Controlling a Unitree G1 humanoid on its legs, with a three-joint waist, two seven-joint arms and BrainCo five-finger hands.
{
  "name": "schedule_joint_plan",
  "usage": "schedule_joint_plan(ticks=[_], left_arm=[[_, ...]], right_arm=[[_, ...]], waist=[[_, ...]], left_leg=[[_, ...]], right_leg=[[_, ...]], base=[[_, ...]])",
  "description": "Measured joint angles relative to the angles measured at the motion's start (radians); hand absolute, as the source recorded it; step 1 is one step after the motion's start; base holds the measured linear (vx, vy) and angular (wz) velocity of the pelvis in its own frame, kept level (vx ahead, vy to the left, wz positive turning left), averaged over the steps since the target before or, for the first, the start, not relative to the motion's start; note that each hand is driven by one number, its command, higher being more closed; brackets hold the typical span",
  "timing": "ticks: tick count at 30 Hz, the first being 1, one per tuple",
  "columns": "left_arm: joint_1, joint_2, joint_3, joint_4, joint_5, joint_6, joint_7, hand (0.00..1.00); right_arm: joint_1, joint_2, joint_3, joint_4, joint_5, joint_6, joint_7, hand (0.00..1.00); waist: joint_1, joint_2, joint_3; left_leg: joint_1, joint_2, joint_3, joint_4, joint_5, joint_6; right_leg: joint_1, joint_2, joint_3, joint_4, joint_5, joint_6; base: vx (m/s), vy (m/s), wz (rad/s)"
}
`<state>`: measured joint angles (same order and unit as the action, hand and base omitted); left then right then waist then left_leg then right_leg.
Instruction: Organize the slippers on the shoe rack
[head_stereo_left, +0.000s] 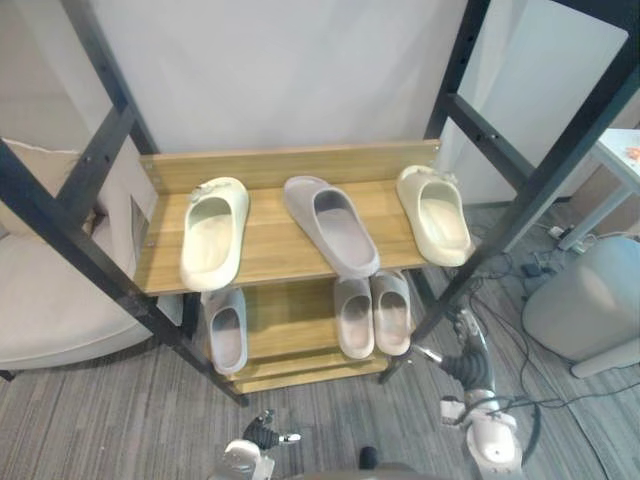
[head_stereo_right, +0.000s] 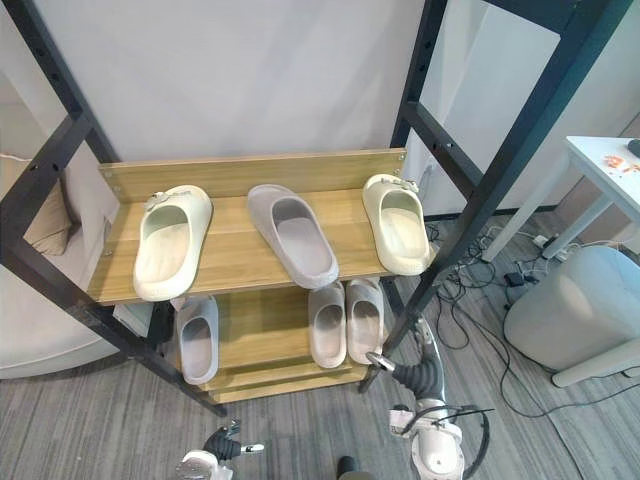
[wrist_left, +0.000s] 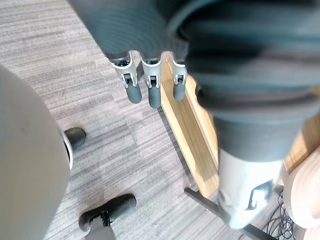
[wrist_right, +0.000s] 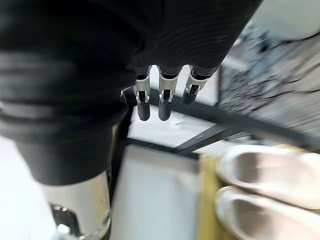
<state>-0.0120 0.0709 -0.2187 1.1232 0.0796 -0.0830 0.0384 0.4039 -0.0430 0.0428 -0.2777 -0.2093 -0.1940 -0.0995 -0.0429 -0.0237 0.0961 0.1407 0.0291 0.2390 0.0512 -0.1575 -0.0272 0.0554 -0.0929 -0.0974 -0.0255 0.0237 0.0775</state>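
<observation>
**Slippers, six, on rack (head_stereo_left: 270, 252), two wooden shelves.**

- Top shelf: cream slipper (head_stereo_left: 213, 232) at 9 o'clock. Grey slipper (head_stereo_left: 332, 225) at centre, skewed, its heel toward 5 o'clock and just over the front edge. Second cream slipper (head_stereo_left: 434, 214) at 3 o'clock, near the shelf end. All three have toes to the back board.
- The cream pair is split by the grey one.
- Lower shelf: lone grey slipper (head_stereo_left: 228, 328) at 7 o'clock, probably the mate of the one above. Pale pair (head_stereo_left: 353, 318) at 5 o'clock, touching side by side.

**Handling (judged):** moulded foam, so light, soft-walled but springy, matte rather than slick, and not fragile. Best hold is across the toe band, thumb under and fingers over. A pinch on the side wall near the heel would also serve. The overhanging grey heel is the easiest to reach.

**Hands:**
- Left hand (head_stereo_left: 262, 432) at 6 o'clock, low over the carpet (wrist_left: 100, 125), well short of the rack. Fingers (wrist_left: 148, 92) hang straight and slightly apart, empty.
- Right hand (head_stereo_left: 462, 365) at 5 o'clock, beside the frame (head_stereo_left: 525, 190). Fingers (wrist_right: 163, 102) seem loosely extended and hold nothing, though that view is smeared.

**Surroundings:** sofa (head_stereo_left: 40, 300) at 9 o'clock, grey bin (head_stereo_left: 585, 300) at 3 o'clock, white table (head_stereo_left: 620, 158) beyond it.
</observation>
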Motion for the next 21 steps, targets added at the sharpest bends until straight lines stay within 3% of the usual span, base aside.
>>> schedule_joint_plan(ticks=[8,21], left_arm=[[-0.006,-0.005,-0.025,0.010,0.020,-0.002,-0.003,0.00],[-0.006,-0.005,-0.034,0.009,0.019,-0.001,-0.016,0.00]], right_arm=[[-0.073,-0.064,0.047,-0.111,-0.057,-0.033,-0.036,0.00],[-0.363,-0.180,0.035,-0.122,-0.065,-0.031,-0.082,0.00]], waist=[[0.005,-0.013,-0.008],[0.009,-0.028,-0.022]], left_leg=[[0.001,-0.006,-0.023,-0.012,0.000,0.003],[-0.016,-0.026,-0.061,-0.021,0.011,0.019]], right_leg=[[-0.007,-0.012,-0.009,0.041,-0.023,0.007],[-0.007,-0.029,-0.031,0.036,-0.024,0.010]], base=[[-0.03,-0.011,0.05],[0.01,-0.007,0.10]])
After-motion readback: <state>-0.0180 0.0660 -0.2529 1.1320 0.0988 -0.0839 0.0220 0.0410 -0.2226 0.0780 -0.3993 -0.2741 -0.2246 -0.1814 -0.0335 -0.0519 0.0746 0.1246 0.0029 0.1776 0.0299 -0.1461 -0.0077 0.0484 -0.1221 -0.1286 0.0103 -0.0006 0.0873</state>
